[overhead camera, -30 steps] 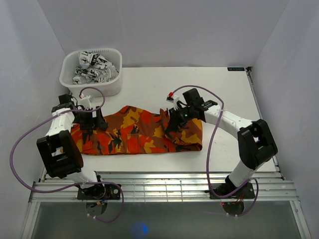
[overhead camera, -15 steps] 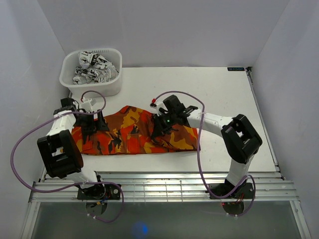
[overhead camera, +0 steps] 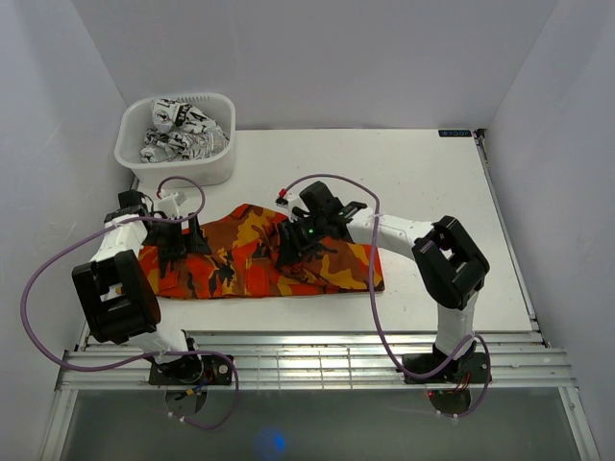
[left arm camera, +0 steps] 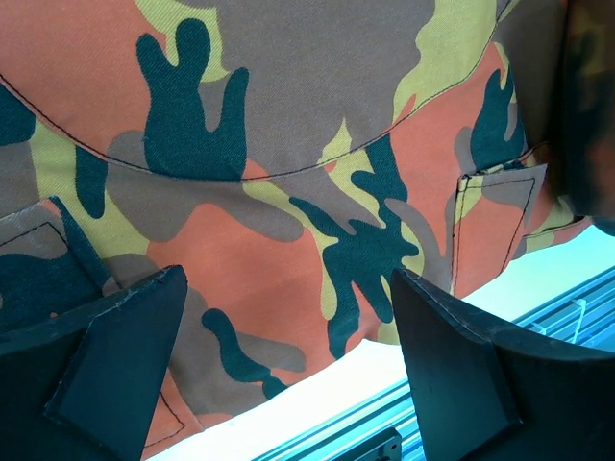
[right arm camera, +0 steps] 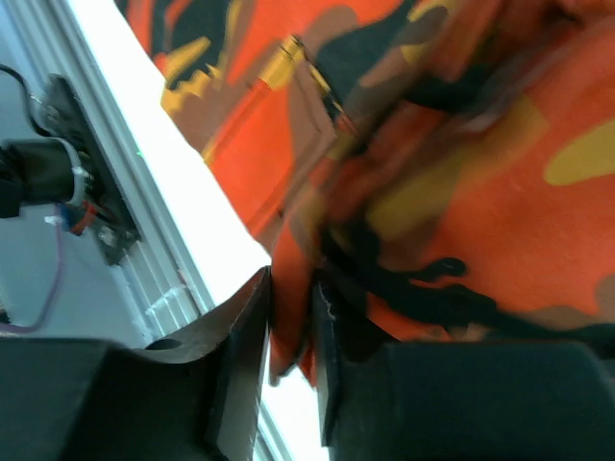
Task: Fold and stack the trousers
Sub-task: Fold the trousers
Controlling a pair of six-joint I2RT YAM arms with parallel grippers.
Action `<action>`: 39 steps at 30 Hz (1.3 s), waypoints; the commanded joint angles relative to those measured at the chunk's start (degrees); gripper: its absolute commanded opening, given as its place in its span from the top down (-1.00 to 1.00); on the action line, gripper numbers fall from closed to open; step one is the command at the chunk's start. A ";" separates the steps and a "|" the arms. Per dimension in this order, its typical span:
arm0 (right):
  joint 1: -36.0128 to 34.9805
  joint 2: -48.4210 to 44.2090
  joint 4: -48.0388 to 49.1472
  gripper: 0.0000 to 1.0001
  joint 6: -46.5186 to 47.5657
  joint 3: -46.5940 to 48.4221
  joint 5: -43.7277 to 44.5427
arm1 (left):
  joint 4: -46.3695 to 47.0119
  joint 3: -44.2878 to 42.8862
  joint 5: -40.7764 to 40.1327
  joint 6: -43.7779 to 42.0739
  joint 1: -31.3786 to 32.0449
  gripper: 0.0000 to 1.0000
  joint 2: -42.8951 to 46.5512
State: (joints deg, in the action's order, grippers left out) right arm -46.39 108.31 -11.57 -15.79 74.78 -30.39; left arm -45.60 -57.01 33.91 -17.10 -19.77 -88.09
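Left: wide-open left gripper [overhead camera: 178,245] over left end of long orange-red-brown-black camouflage cloth trousers [overhead camera: 240,269], flat along near side of white table [overhead camera: 432,173]. Right: right gripper [overhead camera: 290,252] partly open and opening, folded-over cloth in slit; firm pinch or not, cannot tell. Likely soft, light, floppy; best taken at hem or waistband edge.

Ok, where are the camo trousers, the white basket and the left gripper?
camo trousers [overhead camera: 240,259]: top view, middle of cloth.
white basket [overhead camera: 216,166]: top view, near wall.
left gripper [left arm camera: 286,280]: left wrist view, between its fingertips.

The trousers [overhead camera: 240,259] are matt twill cloth, the basket [overhead camera: 192,171] smooth plastic.
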 commanded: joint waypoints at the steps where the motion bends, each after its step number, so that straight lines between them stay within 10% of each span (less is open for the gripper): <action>1: -1.33 0.06 1.55 -0.13 -1.08 3.44 -3.18 | 0.69 -0.99 2.03 -0.39 -0.27 -0.96 1.61; 6: 0.33 -4.49 -1.43 -0.60 3.99 3.79 -1.60 | -1.41 -3.10 4.67 -3.01 -0.18 -0.96 3.19; 20: 20.26 -20.24 -22.44 -0.27 32.83 -9.91 12.89 | 0.23 -5.93 10.56 -1.38 12.72 -0.87 7.50; 39: 27.49 -0.40 -26.66 -0.46 24.06 1.86 13.87 | 6.49 -0.38 5.20 4.36 14.50 -0.79 3.90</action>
State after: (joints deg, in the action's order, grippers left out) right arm -19.42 105.82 -36.64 11.46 74.37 -13.61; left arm -40.36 -58.30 39.09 -13.43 -5.04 -85.62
